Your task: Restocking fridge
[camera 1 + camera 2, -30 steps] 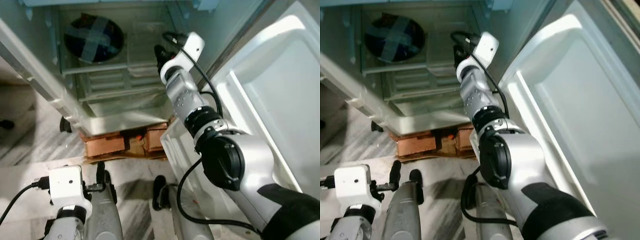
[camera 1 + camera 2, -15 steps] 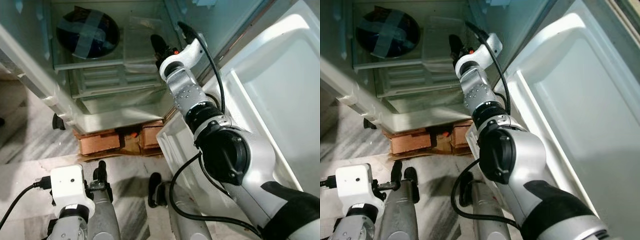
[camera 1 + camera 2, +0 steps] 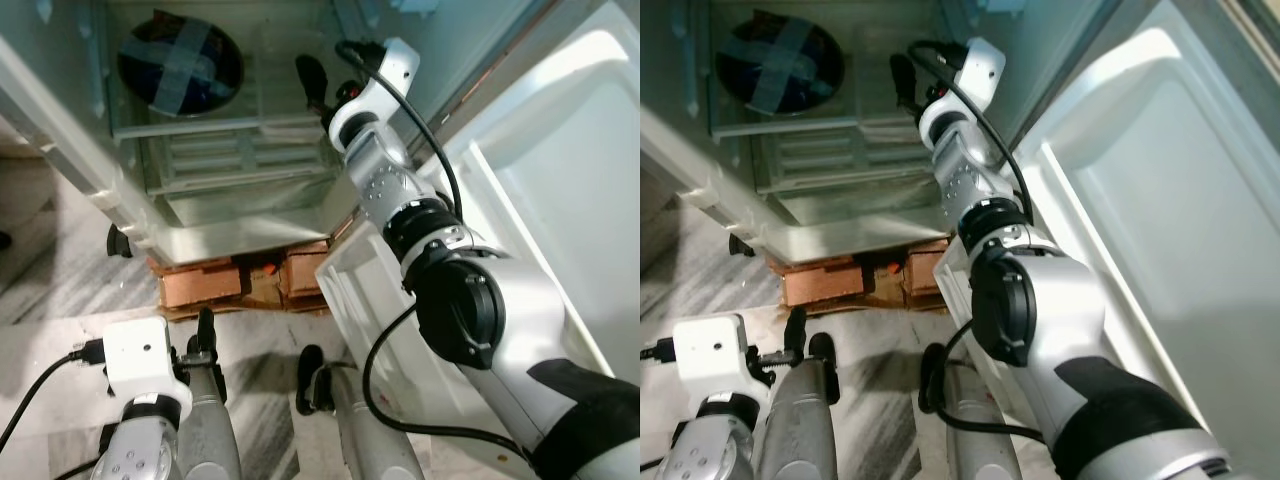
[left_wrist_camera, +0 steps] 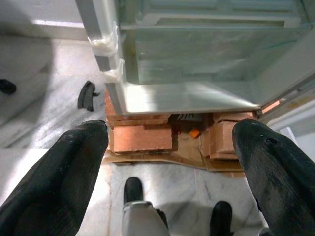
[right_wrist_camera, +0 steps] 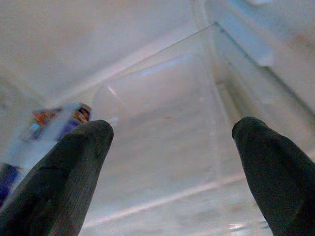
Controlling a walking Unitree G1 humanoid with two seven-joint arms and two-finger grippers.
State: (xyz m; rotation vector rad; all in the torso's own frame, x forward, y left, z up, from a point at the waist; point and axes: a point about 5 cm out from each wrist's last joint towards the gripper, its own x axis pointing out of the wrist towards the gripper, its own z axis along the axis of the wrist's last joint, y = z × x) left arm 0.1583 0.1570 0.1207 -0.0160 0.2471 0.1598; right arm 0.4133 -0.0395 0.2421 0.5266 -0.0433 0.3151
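Right claw [image 3: 312, 82] is reaching into the open fridge [image 3: 200, 215], fingers [image 5: 64, 172] spread wide and holding nothing, above a clear glass shelf [image 3: 215, 125]. A dark round item with crossed tape [image 3: 180, 65] sits on that shelf, off to the claw's left, apart from it. Left claw [image 4: 170, 167] hangs low over the marble floor [image 3: 60, 290], gaping and empty too.

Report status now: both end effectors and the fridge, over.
Right end effector open, empty, inside fridge over glass shelf. Left end effector open, idle, low. Dark bowl on shelf, apart.
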